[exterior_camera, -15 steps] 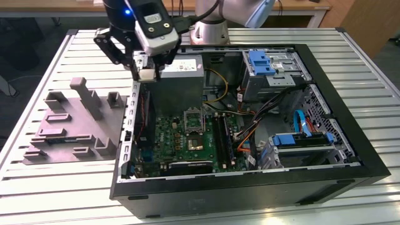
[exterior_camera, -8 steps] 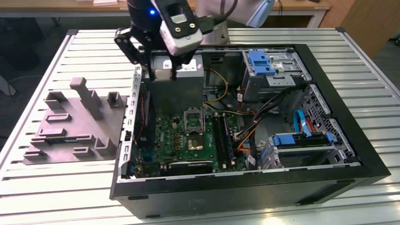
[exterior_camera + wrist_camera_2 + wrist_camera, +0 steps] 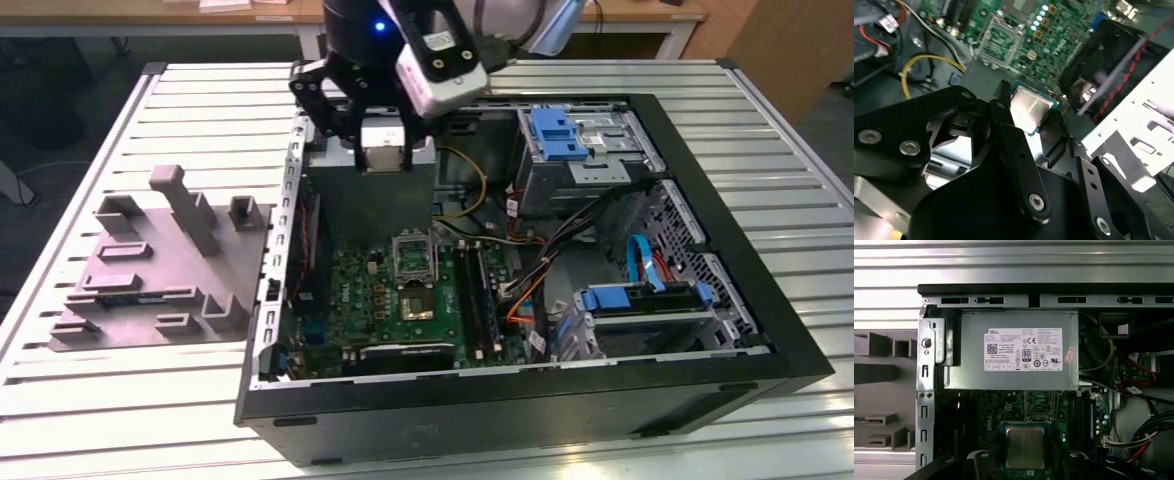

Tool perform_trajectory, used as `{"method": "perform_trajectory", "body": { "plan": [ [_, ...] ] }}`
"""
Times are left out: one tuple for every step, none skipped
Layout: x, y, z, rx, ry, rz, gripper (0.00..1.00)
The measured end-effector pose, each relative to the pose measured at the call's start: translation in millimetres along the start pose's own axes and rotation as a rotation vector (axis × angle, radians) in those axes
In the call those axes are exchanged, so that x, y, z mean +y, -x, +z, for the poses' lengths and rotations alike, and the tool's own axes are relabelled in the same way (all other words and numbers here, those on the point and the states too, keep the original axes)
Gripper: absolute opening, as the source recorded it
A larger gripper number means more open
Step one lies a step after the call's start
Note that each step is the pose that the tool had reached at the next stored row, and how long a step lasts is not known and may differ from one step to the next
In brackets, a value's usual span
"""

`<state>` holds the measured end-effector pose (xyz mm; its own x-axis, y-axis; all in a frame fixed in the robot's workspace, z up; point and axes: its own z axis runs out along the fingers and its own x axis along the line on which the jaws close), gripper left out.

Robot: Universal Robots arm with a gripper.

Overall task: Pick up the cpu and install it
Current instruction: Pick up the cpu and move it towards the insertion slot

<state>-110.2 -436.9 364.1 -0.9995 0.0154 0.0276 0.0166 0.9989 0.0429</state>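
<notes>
Above the open computer case point(image 3: 534, 405), my gripper point(image 3: 1030, 121) pinches the cpu point(image 3: 1029, 106) by its edges, well apart from the motherboard socket point(image 3: 414, 255). With so thin a hold, I fear it could tilt, slip, or seat crooked.

a pale slatted table point(image 3: 107, 420) carries a grey moulded fixture point(image 3: 147, 280) beside an open black computer case point(image 3: 534, 412).
</notes>
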Motion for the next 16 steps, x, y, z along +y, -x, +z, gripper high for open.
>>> {"method": "perform_trajectory", "body": {
  "plan": [
    [0.0, 3.4, 0.0, 0.0, 0.0001, 0.0, 0.47],
    [-0.1, 6.8, -0.1, -0.0001, 0.0, 0.0, 0.47],
    [-0.1, 10.1, -0.2, 0.0, 0.0, 0.0, 0.47],
    [0.0, 13.4, -0.2, 0.0, 0.0, 0.0, 0.47],
    [0.0, 17.1, -0.2, -0.0001, 0.0001, 0.0, 0.47],
    [0.0, 20.9, -0.3, 0.0, 0.0, 0.0, 0.47],
    [0.1, 24.2, -0.3, 0.0, 0.0, 0.0, 0.47],
    [0.1, 26.8, -0.4, 0.0, 0.0, 0.0, 0.47],
    [0.2, 28.9, -0.3, 0.0, 0.0, 0.0, 0.47],
    [0.2, 31.3, -0.3, 0.0, 0.0, 0.0, 0.47],
    [0.2, 33.2, -0.4, 0.0, -0.0001, 0.0, 0.47],
    [0.2, 34.1, -0.3, 0.0, 0.0, 0.0, 0.47],
    [0.1, 34.5, -0.3, 0.0, 0.0, 0.0, 0.47],
    [0.2, 34.5, -0.3, 0.0, 0.0, 0.0, 0.47],
    [0.2, 34.8, -0.3, -0.0001, 0.0, 0.0, 0.47],
    [0.2, 35.1, -0.3, 0.0, 0.0, 0.0, 0.47]
  ]
}}
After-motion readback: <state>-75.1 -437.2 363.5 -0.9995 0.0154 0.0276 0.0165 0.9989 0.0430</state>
